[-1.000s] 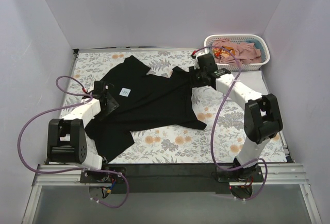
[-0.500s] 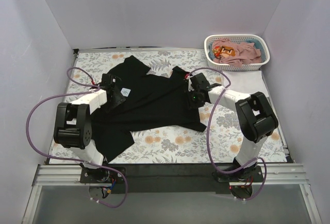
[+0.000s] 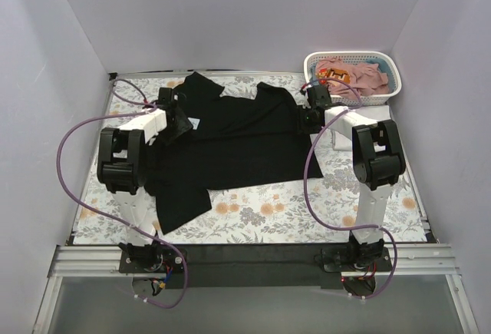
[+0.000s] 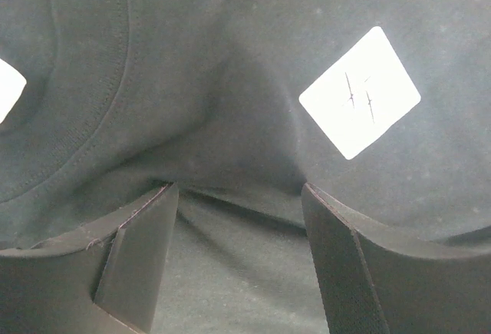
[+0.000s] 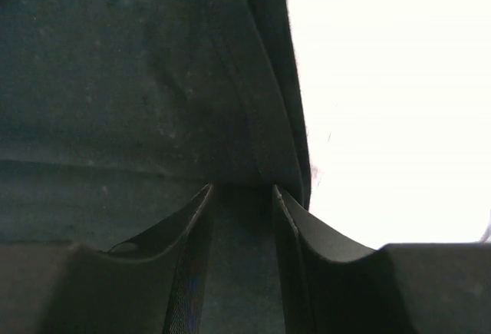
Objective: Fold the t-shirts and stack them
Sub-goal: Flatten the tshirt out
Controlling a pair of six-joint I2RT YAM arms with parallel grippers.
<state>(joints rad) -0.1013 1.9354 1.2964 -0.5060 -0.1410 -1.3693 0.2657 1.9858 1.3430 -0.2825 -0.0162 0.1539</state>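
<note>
The large black t-shirt (image 3: 238,142) lies spread on the table, its body to the right and its sleeves at the back left and front left. Its white neck label (image 3: 196,124) shows near the collar, and large in the left wrist view (image 4: 359,92). My left gripper (image 3: 182,121) is at the collar and presses on the black fabric (image 4: 230,81) with its fingertips (image 4: 236,188) wide apart. My right gripper (image 3: 307,115) is part open on the shirt's right edge (image 5: 115,81), with the fabric under its narrow gap (image 5: 242,188). Dusty-pink t-shirts (image 3: 360,73) lie in the basket.
A white slotted basket (image 3: 349,54) stands at the back right, just behind my right gripper. The floral-print cloth (image 3: 261,207) covers the table. White walls close in the left, back and right sides. Purple cables loop beside both arms.
My left gripper has moved toward the back of the table and my right gripper down and slightly right, drawing the black t-shirt with them. The shirt now lies flatter and wider, and the label has shifted back.
</note>
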